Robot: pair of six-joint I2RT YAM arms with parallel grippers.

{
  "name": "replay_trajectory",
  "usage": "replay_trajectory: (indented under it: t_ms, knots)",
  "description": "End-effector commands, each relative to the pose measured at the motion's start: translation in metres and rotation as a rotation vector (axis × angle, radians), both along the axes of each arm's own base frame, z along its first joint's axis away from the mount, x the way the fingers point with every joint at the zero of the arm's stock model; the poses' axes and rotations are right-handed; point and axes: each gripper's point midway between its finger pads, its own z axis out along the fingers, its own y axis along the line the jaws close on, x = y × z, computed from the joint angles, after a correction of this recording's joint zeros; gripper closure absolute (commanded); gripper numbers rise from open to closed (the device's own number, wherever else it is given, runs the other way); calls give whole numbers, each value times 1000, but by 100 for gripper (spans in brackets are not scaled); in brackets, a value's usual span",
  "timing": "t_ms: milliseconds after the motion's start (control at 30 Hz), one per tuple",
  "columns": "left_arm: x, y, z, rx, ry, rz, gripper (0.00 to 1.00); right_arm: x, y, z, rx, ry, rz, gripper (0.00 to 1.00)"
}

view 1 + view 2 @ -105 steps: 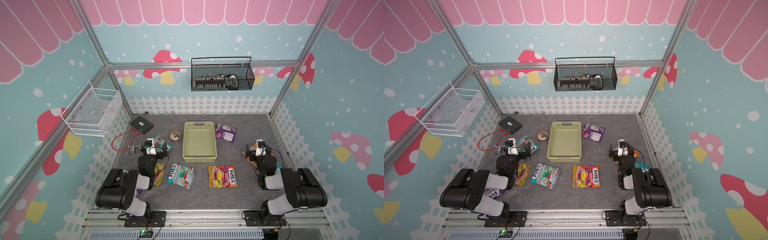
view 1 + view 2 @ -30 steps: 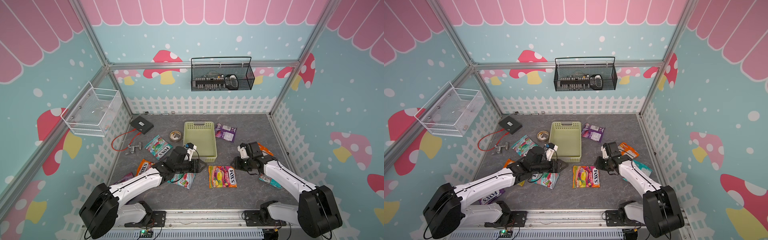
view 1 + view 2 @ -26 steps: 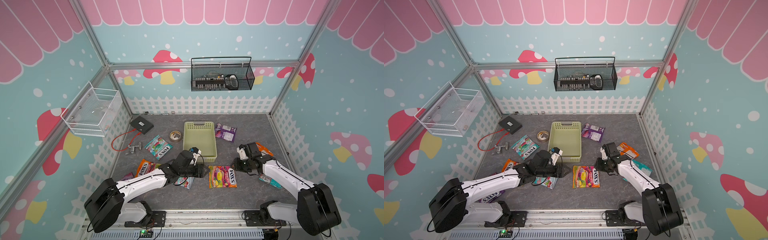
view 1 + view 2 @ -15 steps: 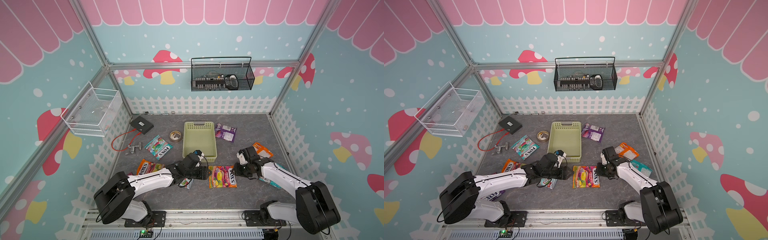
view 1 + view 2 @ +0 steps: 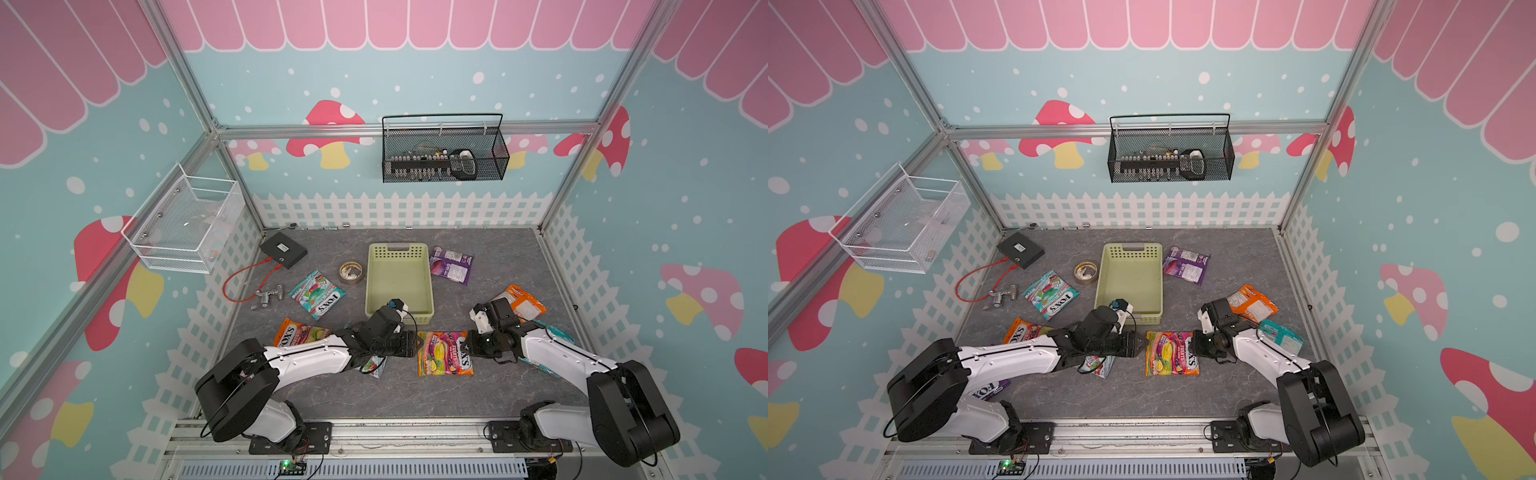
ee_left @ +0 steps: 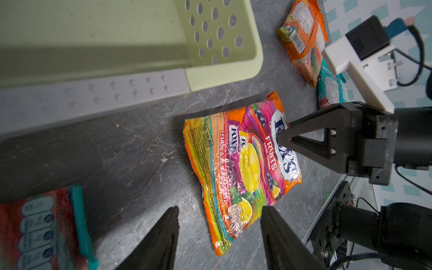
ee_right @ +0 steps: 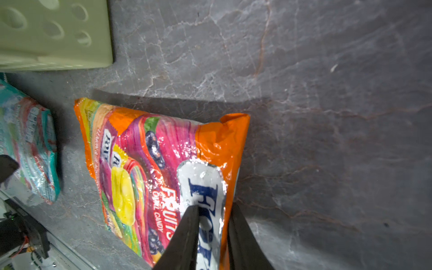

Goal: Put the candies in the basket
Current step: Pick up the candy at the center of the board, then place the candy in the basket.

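Note:
The orange-pink FOX'S candy bag (image 5: 444, 353) (image 7: 145, 163) lies flat on the grey floor, just in front of the pale green basket (image 5: 398, 248) (image 6: 210, 35). My right gripper (image 5: 467, 343) (image 7: 213, 205) is shut on that bag's right edge, over the logo. My left gripper (image 5: 417, 343) (image 6: 219, 209) is open at the bag's left edge, its fingers astride one corner without touching it. Under the left arm lies a teal-red bag (image 5: 376, 365) (image 6: 42, 226). Other candies lie around: teal (image 5: 318, 294), purple (image 5: 451, 270), orange (image 5: 521, 303). The basket holds nothing.
A tape roll (image 5: 351, 272) sits left of the basket. Further left are a black box (image 5: 283, 254) with a red cable and a metal fitting (image 5: 268, 296). A black wire basket (image 5: 444, 153) and a white mesh basket (image 5: 187, 228) hang on the walls. A white fence rings the floor.
The left gripper has slid right, past the teal-red bag, to the orange-pink bag's left edge. The right gripper has come down onto that bag's right edge and its jaws have narrowed on it.

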Motion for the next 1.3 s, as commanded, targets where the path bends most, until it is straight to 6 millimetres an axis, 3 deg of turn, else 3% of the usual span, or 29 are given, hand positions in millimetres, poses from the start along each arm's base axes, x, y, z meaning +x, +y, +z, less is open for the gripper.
replay_trajectory:
  t_ms: [0, 100, 367, 633, 733, 933, 1000, 1133, 1267]
  knots:
    - [6, -7, 7, -16, -27, 8, 41, -2, 2, 4, 13, -24, 16, 85]
    - [9, -6, 11, -21, -39, 18, 42, 1, 3, 14, 19, -46, 12, 99]
    - [15, -4, 46, -79, -126, 41, 35, 12, -2, 53, 8, -136, -19, 100]
    - [48, 23, 99, -120, -241, 146, 18, 37, -1, 151, 57, -363, -61, 100]
    - [68, 43, 107, -93, -265, 204, 1, 48, 2, 178, 67, -414, -61, 100]
    - [98, 79, 115, -104, -258, 298, 2, 81, 6, 234, 73, -526, -79, 100]
    - [106, 92, 119, -115, -259, 330, 6, 92, 11, 250, 84, -554, -78, 100]
    - [121, 116, 125, -130, -264, 387, 16, 116, 27, 263, 129, -588, -46, 100]
    - [135, 139, 124, -122, -266, 444, 22, 142, 48, 261, 193, -594, -39, 100]
